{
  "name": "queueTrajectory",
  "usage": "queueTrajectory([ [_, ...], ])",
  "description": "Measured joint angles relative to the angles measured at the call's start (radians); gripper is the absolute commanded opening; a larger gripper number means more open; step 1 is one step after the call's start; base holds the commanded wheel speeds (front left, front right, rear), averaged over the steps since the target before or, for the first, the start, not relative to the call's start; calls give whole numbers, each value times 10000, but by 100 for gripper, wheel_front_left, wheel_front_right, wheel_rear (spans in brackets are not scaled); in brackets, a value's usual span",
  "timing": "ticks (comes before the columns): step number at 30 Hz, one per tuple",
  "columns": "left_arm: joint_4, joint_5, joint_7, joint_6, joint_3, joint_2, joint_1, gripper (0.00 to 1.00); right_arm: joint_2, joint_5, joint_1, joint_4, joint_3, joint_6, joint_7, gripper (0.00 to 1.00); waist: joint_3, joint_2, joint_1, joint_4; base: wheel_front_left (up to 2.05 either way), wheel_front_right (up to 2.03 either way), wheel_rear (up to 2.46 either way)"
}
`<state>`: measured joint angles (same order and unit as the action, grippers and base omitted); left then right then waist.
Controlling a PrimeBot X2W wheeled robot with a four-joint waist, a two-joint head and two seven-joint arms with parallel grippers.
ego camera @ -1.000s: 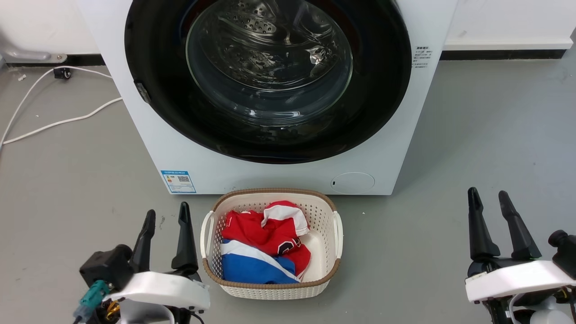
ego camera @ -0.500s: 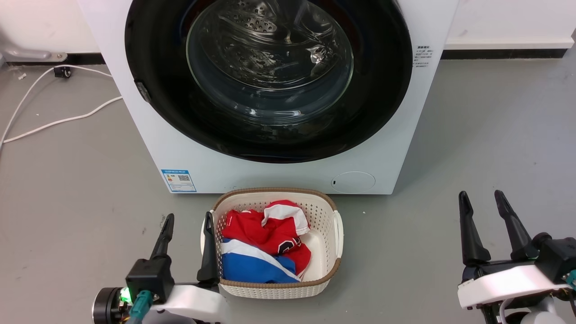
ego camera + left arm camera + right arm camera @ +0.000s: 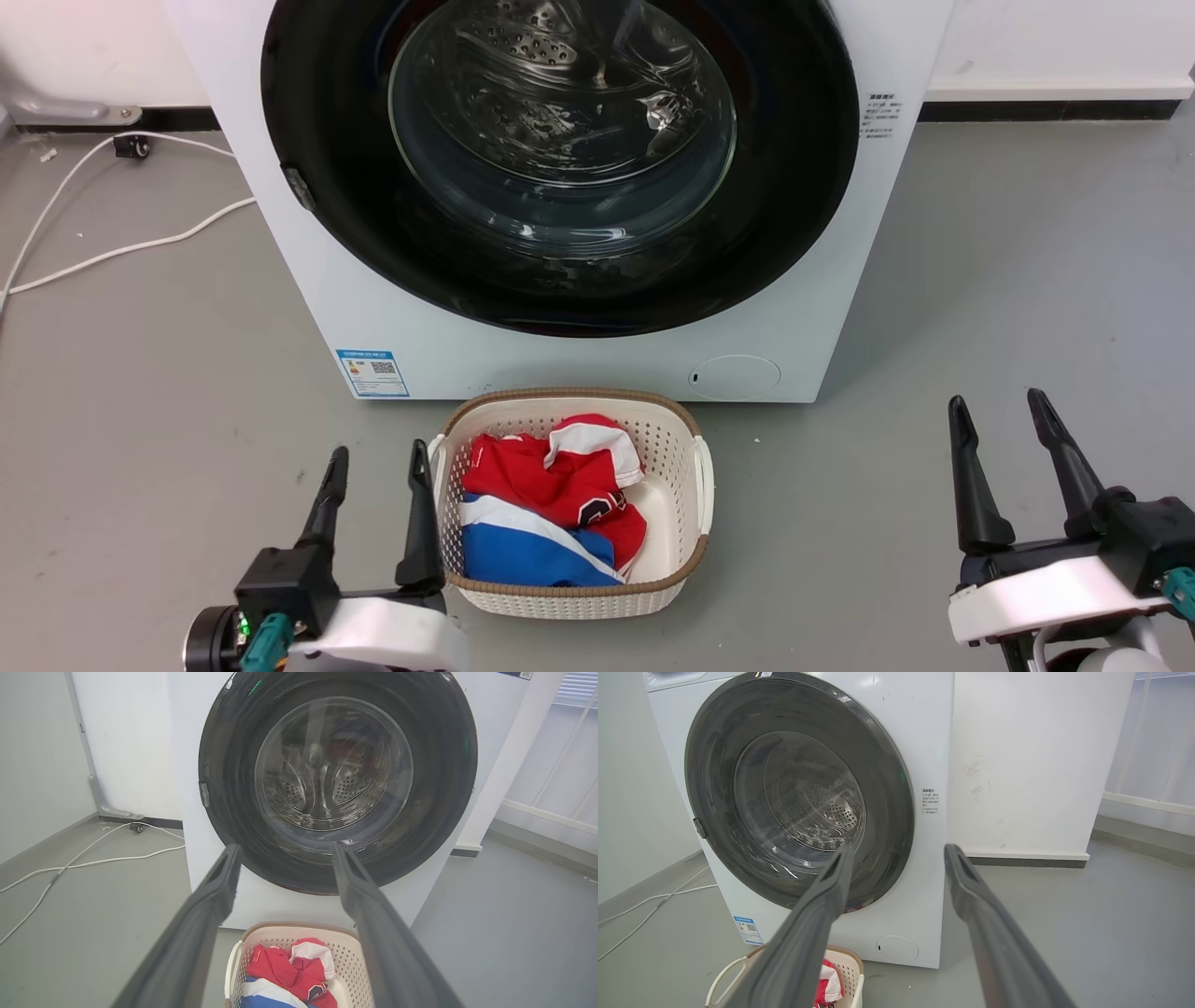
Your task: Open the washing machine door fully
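Observation:
The white washing machine point(image 3: 373, 317) stands ahead on the grey floor. Its round glossy black door point(image 3: 794, 187) lies flush against the front, and the steel drum shows through the glass bowl point(image 3: 560, 112). A small latch tab point(image 3: 297, 187) sits on the door's left rim. My left gripper point(image 3: 378, 451) is open and empty, low beside the basket's left side and well short of the door point(image 3: 224, 788). My right gripper point(image 3: 995, 401) is open and empty over bare floor at the lower right. In the wrist views, the left gripper point(image 3: 285, 846) and right gripper point(image 3: 899, 848) both point at the door point(image 3: 714, 756).
A cream laundry basket point(image 3: 686, 551) holding red, white and blue clothes sits on the floor right in front of the machine. White cables point(image 3: 112, 252) trail across the floor at the left. A wall point(image 3: 1017, 765) runs behind and to the right.
My left gripper has shifted right, closer to the basket, and its wrist has rolled. My right gripper has edged slightly left. The door has not moved.

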<state>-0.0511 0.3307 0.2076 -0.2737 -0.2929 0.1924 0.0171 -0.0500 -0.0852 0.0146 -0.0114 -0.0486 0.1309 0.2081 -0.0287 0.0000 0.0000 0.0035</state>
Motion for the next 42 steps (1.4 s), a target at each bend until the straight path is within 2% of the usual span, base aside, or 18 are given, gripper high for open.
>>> queueTrajectory([
  [8, 213, -696, 174, 1538, 1308, -809, 374, 100, 0, 232, -69, -54, -50, 0, 182, 100, 35, 0, 0, 10, 0, 0, 0],
  [17, 364, -1756, 339, 2468, 1898, -1241, 596, 100, -4, -167, -160, -380, -92, 0, 339, 100, 35, 0, 0, 5, 0, 0, 0],
  [29, 372, -2686, 527, 2838, 2084, -1398, 662, 100, -4, 516, -177, -502, -21, 2, 545, 100, 22, 0, 0, 16, 0, 0, 0],
  [42, 389, -2629, 543, 2907, 2050, -1407, 709, 100, -4, 430, -176, -570, 90, 0, 548, 100, 45, 0, 0, 14, 0, 0, 0],
])
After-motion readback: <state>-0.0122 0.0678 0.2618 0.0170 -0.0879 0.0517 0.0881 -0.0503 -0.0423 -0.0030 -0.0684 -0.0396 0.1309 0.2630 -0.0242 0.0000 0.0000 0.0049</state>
